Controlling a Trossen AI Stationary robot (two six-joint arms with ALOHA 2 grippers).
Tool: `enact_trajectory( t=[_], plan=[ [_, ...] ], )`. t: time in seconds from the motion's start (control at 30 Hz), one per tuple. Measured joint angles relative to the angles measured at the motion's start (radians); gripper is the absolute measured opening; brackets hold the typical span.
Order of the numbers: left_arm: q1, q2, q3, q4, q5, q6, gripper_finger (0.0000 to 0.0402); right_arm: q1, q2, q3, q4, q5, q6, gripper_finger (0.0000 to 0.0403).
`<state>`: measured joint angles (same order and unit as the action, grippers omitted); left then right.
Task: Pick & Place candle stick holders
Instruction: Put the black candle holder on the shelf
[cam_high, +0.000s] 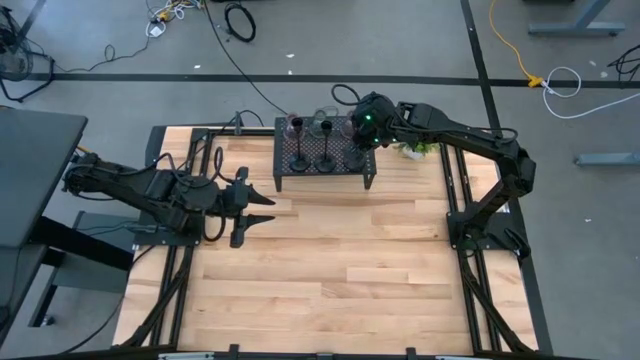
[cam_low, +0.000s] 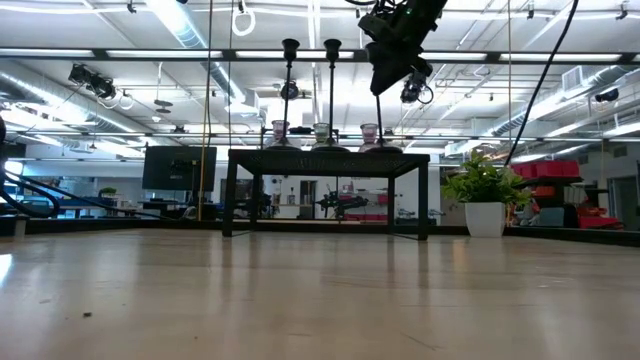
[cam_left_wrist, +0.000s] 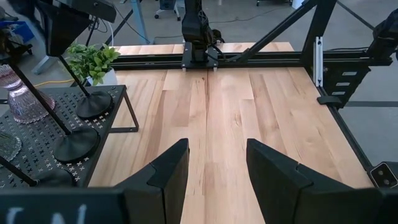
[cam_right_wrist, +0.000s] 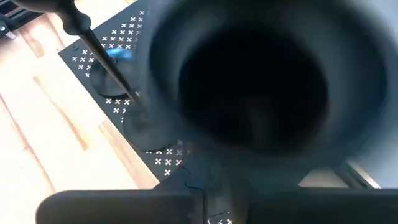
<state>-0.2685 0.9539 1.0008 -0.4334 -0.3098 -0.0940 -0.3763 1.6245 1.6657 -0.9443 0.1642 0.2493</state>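
Standing upright on the black mesh rack (cam_high: 285, 181) at the far edge of the desk (cam_high: 330, 260): three slim black stems in a row, long axes vertical, round bases flat on the mesh. Behind them, on the same rack, three small glass holders (cam_low: 321, 132).

Matters most here: the right-hand stem (cam_low: 378, 115), last of the row on the side toward the plant (cam_low: 485, 185). Rising straight up into the right claw (cam_low: 392, 72), which hangs directly over it, so the relation is claw above, thing below, along the stem's own axis. Confirmed by the right wrist view, filled in large part by a dark round top cup (cam_right_wrist: 249, 81) seen from above and very close. Closed on the cup or merely poised at it: cannot tell, too close and too blurred to judge. Probably a grasp near the top, but worded only as a guess.

Standing free to its side, tops clear of the claw: the other two stems (cam_low: 311, 95).

For the coming move, judged: a plain vertical lift first, keeping the stem plumb so that the base clears the mesh without swinging into its neighbour.

Much farther off: the left claw (cam_high: 255, 208), part open and empty, high over the desk before the rack's left end. Clearly the right arm's piece, by nearness.
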Motion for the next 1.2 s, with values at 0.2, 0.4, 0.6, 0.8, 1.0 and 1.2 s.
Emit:
enact_trajectory(
  t=[0.2,0.4,0.6,0.8,1.0,1.2],
  plan=[
    [0.000,0.000,0.000,0.000,0.000,0.000,0.0165,0.000,0.000,0.000,0.000,0.000,0.004,0.0063],
    [0.000,0.000,0.000,0.000,0.000,0.000,0.0165,0.000,0.000,0.000,0.004,0.001,0.001,0.0099],
    [0.000,0.000,0.000,0.000,0.000,0.000,0.0165,0.000,0.000,0.000,0.008,0.000,-0.028,0.0152],
    [0.000,0.000,0.000,0.000,0.000,0.000,0.0165,0.000,-0.001,0.000,0.008,0.002,-0.048,0.0191],
    [0.000,0.000,0.000,0.000,0.000,-0.006,0.0165,-0.001,-0.013,0.010,-0.023,0.011,-0.052,0.0201],
    [0.000,0.000,0.000,0.000,0.000,-0.007,0.0165,-0.001,-0.052,0.041,-0.028,0.000,-0.053,0.0199]
  ],
)
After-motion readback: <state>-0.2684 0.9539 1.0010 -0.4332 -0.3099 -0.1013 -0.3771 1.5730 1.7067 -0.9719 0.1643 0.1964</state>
